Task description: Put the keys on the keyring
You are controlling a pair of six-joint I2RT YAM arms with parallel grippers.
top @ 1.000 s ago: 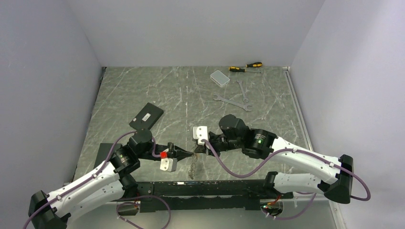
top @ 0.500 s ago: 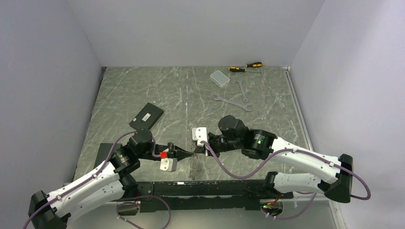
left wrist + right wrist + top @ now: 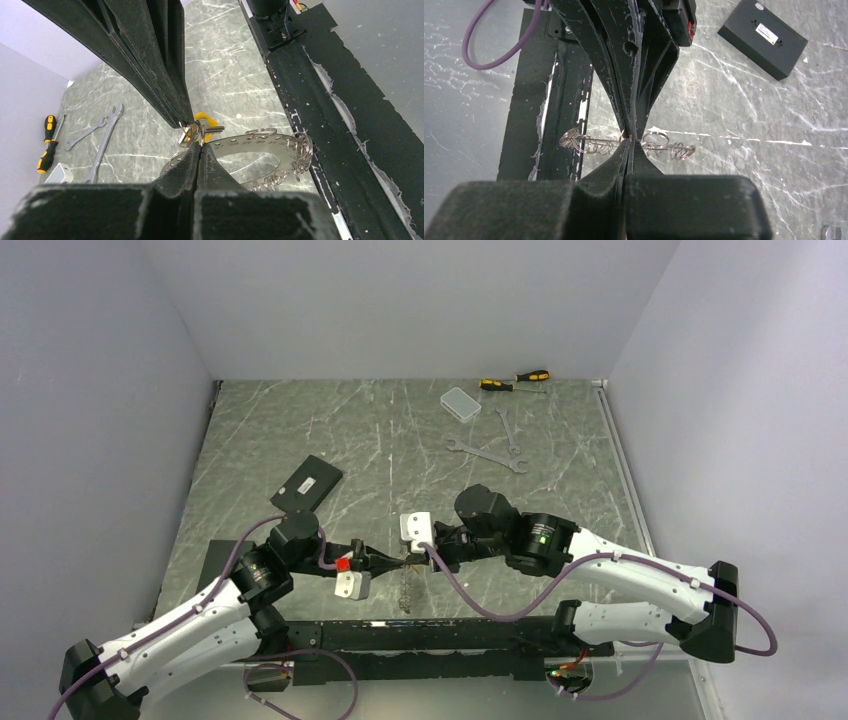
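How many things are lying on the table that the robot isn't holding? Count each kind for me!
Screwdrivers: 2
Wrenches: 2
Clear box: 1
Flat black things: 2
Total: 7

White walls (image 3: 400,300), gry marble tbl (image 3: 380,440)

Both arms stretch in low toward the keyring (image 3: 404,592): the left arm (image 3: 190,625) comes from its left, the right arm (image 3: 620,575) from its right with the elbow bent. Just above the ring, the left gripper (image 3: 398,563) and right gripper (image 3: 413,562) meet tip to tip. Both have their fingers pressed together, the left pinching the ring's top edge and the right nipping the yellow-headed key (image 3: 206,119).
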